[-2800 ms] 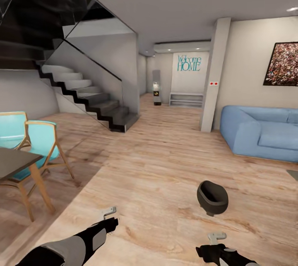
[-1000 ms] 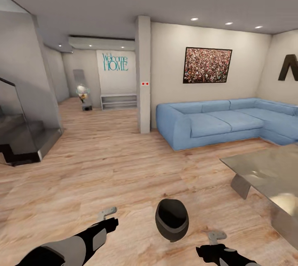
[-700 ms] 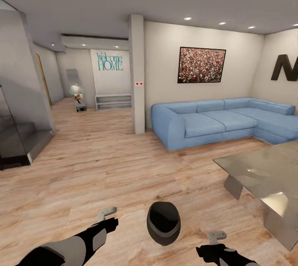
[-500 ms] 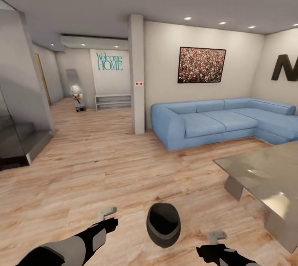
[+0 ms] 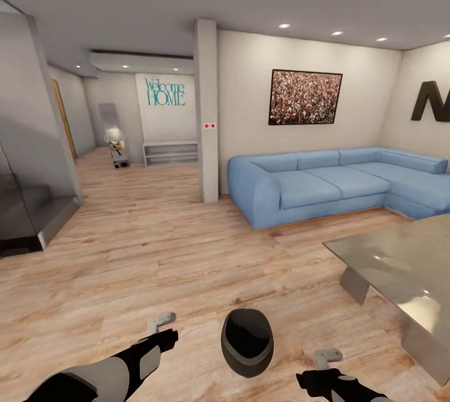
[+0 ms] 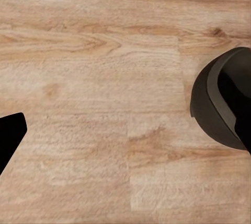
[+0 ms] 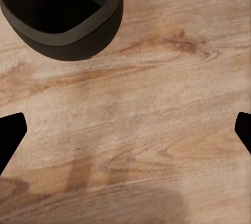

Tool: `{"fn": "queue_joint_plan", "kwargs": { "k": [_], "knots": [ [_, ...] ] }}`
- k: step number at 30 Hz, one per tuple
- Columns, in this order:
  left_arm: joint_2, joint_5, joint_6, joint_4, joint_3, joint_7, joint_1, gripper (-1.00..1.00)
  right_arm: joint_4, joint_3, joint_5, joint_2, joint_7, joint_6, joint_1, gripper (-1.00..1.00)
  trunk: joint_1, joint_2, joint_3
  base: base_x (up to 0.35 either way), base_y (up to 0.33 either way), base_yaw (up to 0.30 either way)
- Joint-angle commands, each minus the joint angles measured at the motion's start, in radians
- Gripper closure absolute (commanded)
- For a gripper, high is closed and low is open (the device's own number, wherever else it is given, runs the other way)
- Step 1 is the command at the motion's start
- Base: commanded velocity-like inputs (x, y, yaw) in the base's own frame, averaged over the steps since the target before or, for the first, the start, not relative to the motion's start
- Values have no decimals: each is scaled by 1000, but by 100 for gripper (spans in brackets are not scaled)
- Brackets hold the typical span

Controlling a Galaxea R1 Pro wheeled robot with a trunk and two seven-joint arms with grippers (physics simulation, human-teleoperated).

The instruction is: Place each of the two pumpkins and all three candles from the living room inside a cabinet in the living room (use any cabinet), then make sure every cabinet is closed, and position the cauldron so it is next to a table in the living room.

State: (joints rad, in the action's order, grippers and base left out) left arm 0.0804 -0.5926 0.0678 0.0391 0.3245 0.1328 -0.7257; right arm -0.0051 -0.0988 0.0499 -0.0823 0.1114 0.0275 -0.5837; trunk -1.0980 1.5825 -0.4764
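The cauldron (image 5: 247, 342) sits on the wooden floor (image 5: 156, 252) between the two grippers, just ahead of them. It lies off to the right of the left gripper (image 5: 162, 322) and to the left of the right gripper (image 5: 327, 357). Both grippers are empty. In the right wrist view the fingers stand wide apart at the frame edges over bare floor, with the cauldron's rim (image 7: 63, 31) beyond them. The left gripper looks spread too, one finger (image 6: 9, 136) showing at the edge of its wrist view.

The table (image 5: 400, 264) stands ahead and to the right of the right gripper, apart from the cauldron, so that placement looks unfinished. No pumpkins, candles or cabinet are visible here, so I cannot judge those steps. A blue sofa (image 5: 331, 183) lies beyond.
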Motion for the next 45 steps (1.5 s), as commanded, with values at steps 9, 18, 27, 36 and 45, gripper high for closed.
{"fn": "queue_joint_plan", "kwargs": {
  "k": [9, 18, 27, 36, 45],
  "knots": [
    [1, -7, 6, 4, 8, 0, -2, -100, 1, -9, 5, 1, 3, 3, -1, -100, 0, 1, -9, 65, -49, 6],
    [16, -5, 2, -1, 10, -9, -2, -100, -4, -5, 7, 1, 5, -1, -1, -100, 0, 1, -10, 40, -32, 0],
    [33, -3, -4, -5, 11, -4, -2, -100, -7, -5, 6, 0, 6, -5, -2, -100, 0, 1, -22, 0, 0, 0],
    [38, 6, -178, -102, 15, 8, -3, -100, -23, -5, 7, 0, 8, -138, -8, -100, 0, 1, -37, 0, 0, 0],
    [61, 89, -360, -217, 19, 11, -4, -100, -110, -4, 10, 1, 4, -278, -35, -100, 0, 1, -51, 0, 0, 0]
  ]
}}
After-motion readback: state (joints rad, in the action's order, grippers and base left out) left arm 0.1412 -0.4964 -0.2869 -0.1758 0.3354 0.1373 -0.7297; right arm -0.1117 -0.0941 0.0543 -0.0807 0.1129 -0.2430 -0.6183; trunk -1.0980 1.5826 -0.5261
